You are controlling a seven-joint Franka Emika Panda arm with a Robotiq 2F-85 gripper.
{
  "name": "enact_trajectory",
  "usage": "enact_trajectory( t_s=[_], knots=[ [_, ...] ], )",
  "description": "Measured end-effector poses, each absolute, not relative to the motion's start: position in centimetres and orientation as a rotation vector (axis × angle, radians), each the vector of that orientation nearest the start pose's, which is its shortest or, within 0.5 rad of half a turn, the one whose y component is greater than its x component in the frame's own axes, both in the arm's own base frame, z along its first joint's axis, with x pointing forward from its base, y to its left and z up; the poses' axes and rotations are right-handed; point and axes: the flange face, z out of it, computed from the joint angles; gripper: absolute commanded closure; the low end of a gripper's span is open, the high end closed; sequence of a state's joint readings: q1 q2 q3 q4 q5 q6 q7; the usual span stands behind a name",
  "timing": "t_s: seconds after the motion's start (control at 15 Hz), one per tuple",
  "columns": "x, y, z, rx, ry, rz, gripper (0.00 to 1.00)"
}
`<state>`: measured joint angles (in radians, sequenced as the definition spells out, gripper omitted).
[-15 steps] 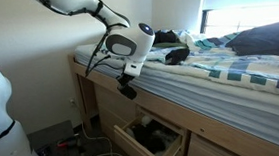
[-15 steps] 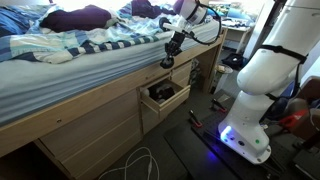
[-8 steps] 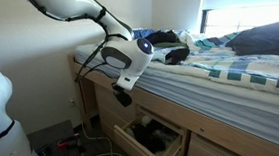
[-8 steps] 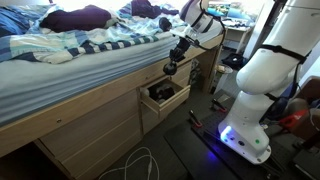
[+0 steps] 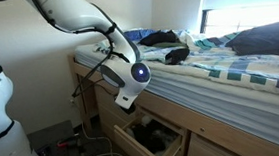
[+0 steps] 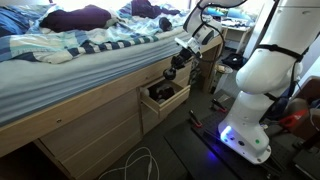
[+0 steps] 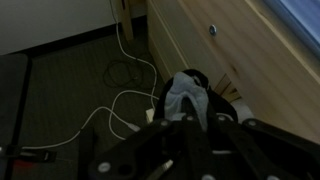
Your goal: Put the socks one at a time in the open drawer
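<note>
Drawer open upward; bed frame close above.

Sock showing white with black patches. Hand looking black; arm showing white. Blanket showing blue-and-white stripes. Drawer front showing pale wood, dark inside. White cable lying over dark grey carpet.

In an exterior view, the white jointed robot arm reached down beside the bed, and its dark gripper hung above the open light wooden drawer. Dark things lay inside this drawer. Dark crumpled clothes lay on the striped blanket.
</note>
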<state>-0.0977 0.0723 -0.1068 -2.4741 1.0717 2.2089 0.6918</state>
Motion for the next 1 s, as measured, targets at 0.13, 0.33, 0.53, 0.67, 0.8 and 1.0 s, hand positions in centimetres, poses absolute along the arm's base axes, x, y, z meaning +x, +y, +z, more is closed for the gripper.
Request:
enact_trajectory(
  t_s=[0.13,0.33,0.53,0.67,0.8,1.0],
  knots=[
    [44.7,-6.8,23.4,-1.557,1.857,0.563,0.97],
    [44.3,-7.5,21.1,-1.498,1.867,0.547,0.97],
    [44.4,-8.4,19.3,-1.407,1.900,0.476,0.97],
    [44.8,-8.8,18.3,-1.331,1.924,0.433,0.97],
    [45.3,-9.0,17.4,-1.275,1.943,0.414,0.97],
    [46.1,-9.3,16.0,-1.225,1.970,0.416,0.97]
  ],
)
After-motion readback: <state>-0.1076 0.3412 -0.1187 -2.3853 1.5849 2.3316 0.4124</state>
